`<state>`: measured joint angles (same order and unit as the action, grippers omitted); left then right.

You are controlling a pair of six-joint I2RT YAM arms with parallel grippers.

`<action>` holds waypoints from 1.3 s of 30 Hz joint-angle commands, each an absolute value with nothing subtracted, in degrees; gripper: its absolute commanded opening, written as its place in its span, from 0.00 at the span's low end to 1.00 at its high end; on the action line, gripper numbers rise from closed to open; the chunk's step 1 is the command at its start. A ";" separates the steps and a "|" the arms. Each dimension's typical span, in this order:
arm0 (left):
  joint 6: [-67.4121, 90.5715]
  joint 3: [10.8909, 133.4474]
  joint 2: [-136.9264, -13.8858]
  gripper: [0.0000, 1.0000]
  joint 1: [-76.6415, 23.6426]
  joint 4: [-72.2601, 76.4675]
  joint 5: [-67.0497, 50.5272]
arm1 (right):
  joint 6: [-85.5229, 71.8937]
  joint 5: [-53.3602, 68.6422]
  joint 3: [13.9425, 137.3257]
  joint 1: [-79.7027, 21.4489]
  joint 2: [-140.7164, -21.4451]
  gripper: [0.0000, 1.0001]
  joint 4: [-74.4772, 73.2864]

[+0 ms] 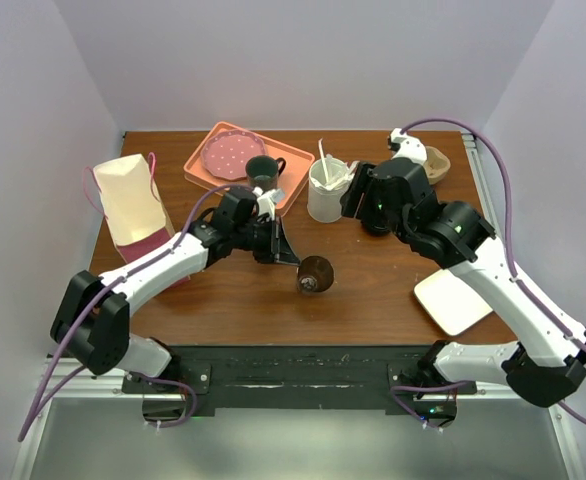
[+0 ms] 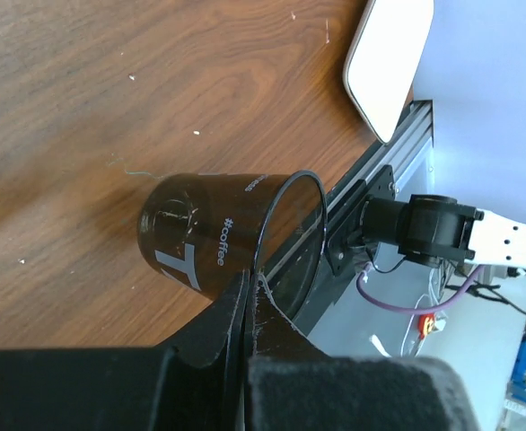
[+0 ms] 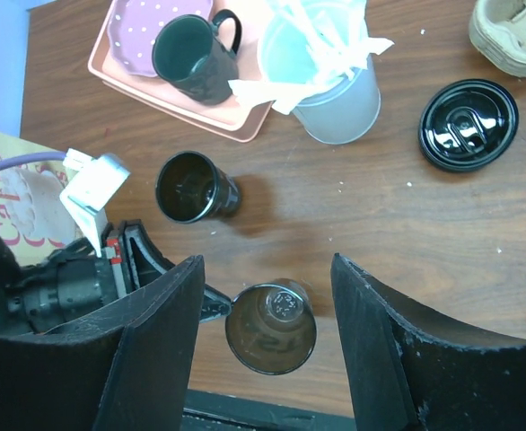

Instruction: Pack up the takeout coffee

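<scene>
The takeout coffee cup (image 2: 200, 242), black with white "#coffee" lettering, is open-topped and tilted near the table's front middle (image 1: 314, 272). My left gripper (image 2: 249, 280) is shut on its rim, one finger inside and one outside; in the top view the gripper (image 1: 291, 257) sits just left of the cup. The cup also shows in the right wrist view (image 3: 270, 328). The round black lid (image 3: 468, 124) lies flat on the table, apart from the cup. My right gripper (image 3: 265, 269) is open and empty, high above the table (image 1: 358, 200). A cream and pink paper bag (image 1: 131, 205) stands at the left.
A plain black cup (image 3: 194, 186) stands beside my left wrist. A dark mug (image 3: 196, 58) sits on a pink tray (image 1: 213, 175). A clear cup of stirrers (image 1: 327, 190), a cardboard cup carrier (image 3: 514, 27) and a white plate (image 1: 453, 300) are on the right.
</scene>
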<state>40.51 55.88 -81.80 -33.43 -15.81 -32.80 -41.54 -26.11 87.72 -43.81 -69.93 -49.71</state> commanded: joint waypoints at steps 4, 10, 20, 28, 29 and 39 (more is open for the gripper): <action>43.33 51.52 -83.32 0.00 -33.84 -4.31 -34.10 | -42.98 -27.69 87.19 -43.86 -68.29 0.63 -51.24; 42.98 49.83 -85.43 0.00 -34.10 -2.28 -34.19 | -43.59 -28.12 86.57 -43.86 -68.11 0.62 -52.20; 38.24 53.17 -85.78 0.22 -34.10 -10.53 -30.94 | -44.21 -30.14 85.87 -43.86 -69.43 0.63 -52.39; 30.77 64.33 -79.03 0.61 -34.10 -25.55 -19.53 | -42.10 -35.42 86.13 -40.70 -73.29 0.64 -54.40; 30.24 64.94 -78.14 0.70 -34.10 -26.27 -17.34 | -41.32 -34.03 85.70 -39.56 -73.74 0.63 -54.06; 28.65 69.08 -69.88 1.00 -34.10 -34.18 -11.00 | -37.09 -23.12 80.51 -22.17 -81.29 0.56 -46.06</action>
<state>30.63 67.07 -72.20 -33.89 -28.47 -15.86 -38.54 -26.57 81.03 -25.17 -78.89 -51.00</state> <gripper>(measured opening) 0.997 0.577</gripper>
